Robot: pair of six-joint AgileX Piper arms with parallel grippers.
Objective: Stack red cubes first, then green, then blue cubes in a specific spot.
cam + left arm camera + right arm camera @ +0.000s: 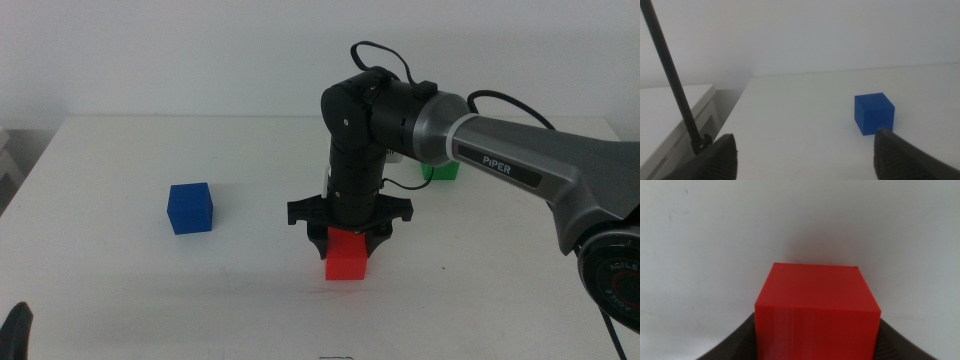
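The red cube (347,256) is at the middle of the white table, low against the tabletop. My right gripper (347,243) comes straight down on it, shut on its two sides. In the right wrist view the red cube (816,311) fills the gap between the dark jaws of my right gripper (815,347). The blue cube (190,208) rests alone to the left, and also shows as the blue cube (874,113) ahead of my open left gripper (805,150). The green cube (443,171) peeks out behind the right arm. No mark shows the specific spot.
The right arm (520,160) reaches in from the right and covers most of the green cube. The left gripper (15,332) waits at the bottom left corner. A thin black rod (672,80) stands beside the table's left edge.
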